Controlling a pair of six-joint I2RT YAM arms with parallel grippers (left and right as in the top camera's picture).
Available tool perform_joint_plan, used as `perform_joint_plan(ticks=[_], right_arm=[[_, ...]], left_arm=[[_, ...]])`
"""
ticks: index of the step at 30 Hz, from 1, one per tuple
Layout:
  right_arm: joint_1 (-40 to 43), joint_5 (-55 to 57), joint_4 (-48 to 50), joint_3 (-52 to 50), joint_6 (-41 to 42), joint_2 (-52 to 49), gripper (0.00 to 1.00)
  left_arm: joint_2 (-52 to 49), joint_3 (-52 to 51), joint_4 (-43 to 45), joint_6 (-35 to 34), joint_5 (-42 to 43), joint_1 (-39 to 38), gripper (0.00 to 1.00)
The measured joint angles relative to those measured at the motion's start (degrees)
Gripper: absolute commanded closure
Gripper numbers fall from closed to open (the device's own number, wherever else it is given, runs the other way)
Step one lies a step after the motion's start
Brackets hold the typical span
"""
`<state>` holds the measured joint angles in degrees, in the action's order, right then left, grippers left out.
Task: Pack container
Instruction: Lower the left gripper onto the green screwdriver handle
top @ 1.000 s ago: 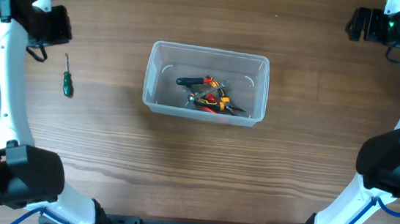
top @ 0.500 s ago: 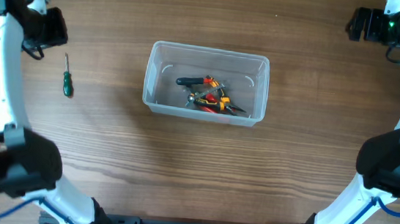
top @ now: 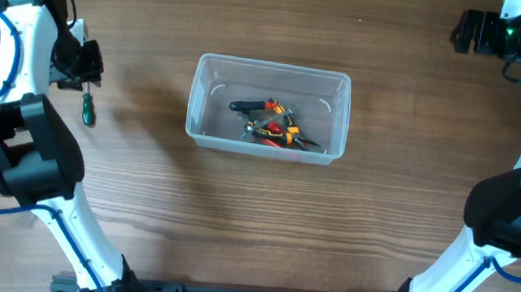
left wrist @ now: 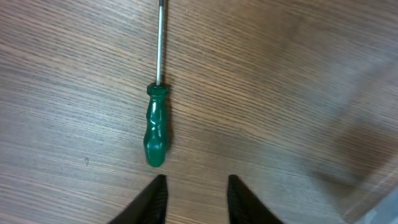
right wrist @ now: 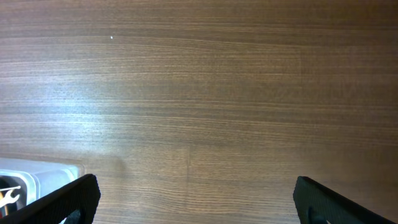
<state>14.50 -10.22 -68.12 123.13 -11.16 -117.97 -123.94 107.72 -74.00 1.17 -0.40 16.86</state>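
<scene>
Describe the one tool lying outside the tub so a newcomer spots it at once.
Start at the clear plastic rectangular container mid-table, then look toward the left gripper. Just by it a slim green-handled screwdriver lies flat on the wooden table. It alone is green and lies outside the container; the red and orange tools are inside.

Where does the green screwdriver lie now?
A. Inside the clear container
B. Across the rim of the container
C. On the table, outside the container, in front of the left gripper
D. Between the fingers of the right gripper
C: the green screwdriver lies flat on the table, apart from the container, just ahead of the open left gripper.
</scene>
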Motion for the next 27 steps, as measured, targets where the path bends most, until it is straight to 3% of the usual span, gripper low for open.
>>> perform_joint_plan(ticks=[7, 12, 15, 27], right_arm=[[0.0, 0.0, 0.02, 0.0, -0.02, 0.0, 0.0], [0.0, 0.0, 0.0, 0.0, -0.02, 0.0, 0.0], [0.0, 0.0, 0.02, 0.0, -0.02, 0.0, 0.0], [0.0, 0.0, 0.0, 0.0, -0.02, 0.0, 0.0]], left_arm=[[-1.09, 0.02, -0.52, -0.02, -0.22, 3.32, 0.8], [-1.09, -3.8, 1.6, -0.02, -0.13, 5.79, 0.75], [-1.09, -8.09, 4.57, 0.46, 0.28, 5.79, 0.65], [-1.09, -11.37, 11.74, 5.18, 3.54, 5.77, 0.65]])
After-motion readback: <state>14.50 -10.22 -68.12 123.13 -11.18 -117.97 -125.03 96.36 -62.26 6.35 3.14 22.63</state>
